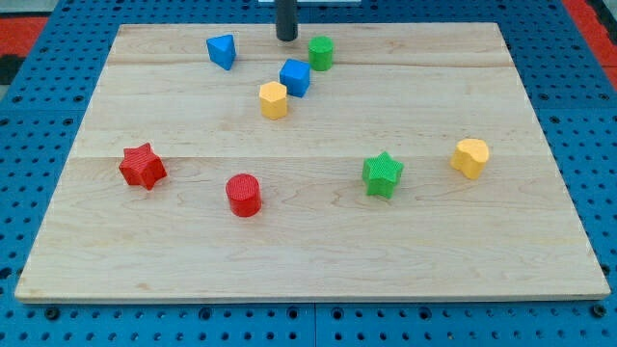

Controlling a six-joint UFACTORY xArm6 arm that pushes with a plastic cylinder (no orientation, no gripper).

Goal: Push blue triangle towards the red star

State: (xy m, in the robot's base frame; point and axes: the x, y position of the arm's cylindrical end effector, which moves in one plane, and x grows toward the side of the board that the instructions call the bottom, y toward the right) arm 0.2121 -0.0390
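Wooden counter fills most of the view, with eight small blocks spread over it. The end effector is a plain dark rod with no jaws, so it has nothing to open or close and holds nothing; my tip rests at the far edge of the counter, near the middle. The key relation: the blue triangle lies to the left of my tip and very slightly nearer, apart from it with bare wood between them. The red star sits well apart from the triangle, nearer and further left, close to the counter's left edge. So the line from triangle to star runs near and left, and my tip is on the triangle's far-right side, roughly behind it for that push, though a bit too much to the right. Judgement: the tip should come in slightly farther behind the triangle before driving, or the block may slide off mainly leftward. Other blocks, none on that line: green cylinder just right of my tip, blue cube, yellow hexagon, red cylinder, green star, yellow block.
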